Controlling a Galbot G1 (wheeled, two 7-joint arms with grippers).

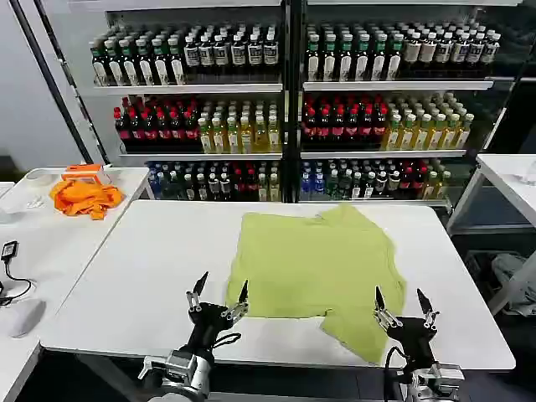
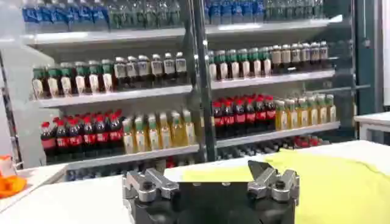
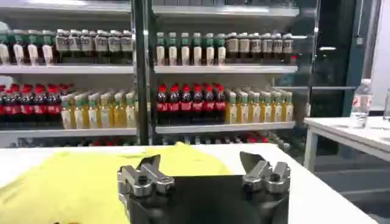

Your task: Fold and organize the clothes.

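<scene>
A light yellow-green T-shirt lies loosely spread on the white table, right of centre, with a sleeve hanging toward the near edge. It also shows as a yellow-green patch in the left wrist view and the right wrist view. My left gripper hovers open at the near edge, just left of the shirt's near-left corner. Over the shirt's near-right sleeve my right gripper stands open too. Both hold nothing.
A bright orange cloth and a small orange box sit on a side table at the far left. Shelves of bottles stand behind the table. Another white table is at the right. A cable and mouse lie left.
</scene>
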